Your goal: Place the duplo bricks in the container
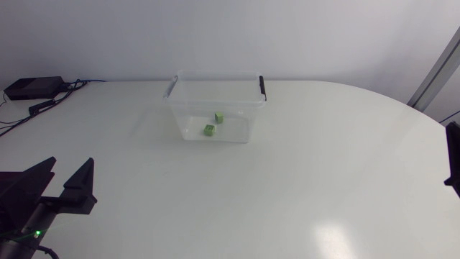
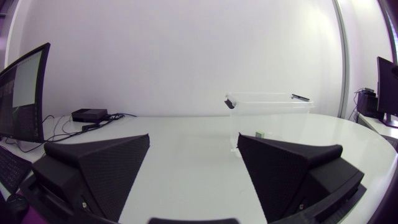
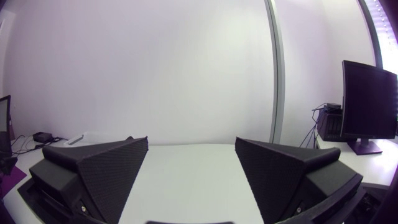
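1. Overhead, the clear container point(image 1: 215, 108) stands open-topped on the counter point(image 1: 323, 173), probably so either arm can drop things in from above. A green brick point(image 1: 218, 116) lies on its floor nearer its back wall. Another green brick point(image 1: 208, 130) lies nearer its front wall, close to the first but apart from it. Both visible bricks are inside, so I judge the task done or nearly so. The left arm point(image 1: 43, 201) sits well short of the container, off its front-left corner. The left jaws stand wide and hold nothing, which suits an arm at rest. The right arm point(image 1: 453, 162) is only a dark sliver far off the container's right side, and the right jaws do not show here.

2. Next, the left wrist view: the left jaws gape wide with bare counter point(image 2: 186, 143) between them. The container point(image 2: 270, 118) stands well ahead of them, off toward one finger. One green brick point(image 2: 260, 134) shows through its wall, well apart from the jaws.

3. Lastly, the right wrist view: the right jaws are spread wide and hold nothing. They look across bare counter point(image 3: 186, 155). The container's rim shows beyond the left finger, but no brick shows ahead of them.
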Robot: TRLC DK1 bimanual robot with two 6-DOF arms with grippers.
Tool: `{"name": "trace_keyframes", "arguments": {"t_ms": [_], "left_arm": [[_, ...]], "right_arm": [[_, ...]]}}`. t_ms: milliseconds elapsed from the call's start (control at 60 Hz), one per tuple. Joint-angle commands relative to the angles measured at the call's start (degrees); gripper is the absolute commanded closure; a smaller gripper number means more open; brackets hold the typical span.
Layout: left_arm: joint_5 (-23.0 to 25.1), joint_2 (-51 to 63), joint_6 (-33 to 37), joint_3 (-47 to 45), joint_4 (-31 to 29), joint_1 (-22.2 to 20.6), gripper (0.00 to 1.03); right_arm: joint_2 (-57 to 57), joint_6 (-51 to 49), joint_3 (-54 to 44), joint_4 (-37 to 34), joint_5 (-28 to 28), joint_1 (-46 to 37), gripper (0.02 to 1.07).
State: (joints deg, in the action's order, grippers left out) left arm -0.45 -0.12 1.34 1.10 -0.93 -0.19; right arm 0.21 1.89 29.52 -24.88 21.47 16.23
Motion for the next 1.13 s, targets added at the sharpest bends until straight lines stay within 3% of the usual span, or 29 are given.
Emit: {"name": "trace_keyframes", "arguments": {"t_ms": [0, 950, 1117], "left_arm": [[-0.2, -0.6, 0.3, -1.0, 0.3, -0.2, 0.04], [0.4, 0.1, -1.3, -1.1, 0.9, 0.2, 0.04], [0.4, 0.1, -1.3, -1.1, 0.9, 0.2, 0.04]], "right_arm": [[-0.8, 4.1, -1.1, -1.4, 0.3, -0.6, 0.06], [-0.2, -1.8, -29.1, 24.5, -21.2, -16.0, 0.06], [-0.2, -1.9, -29.5, 24.9, -21.5, -16.2, 0.06]]}}
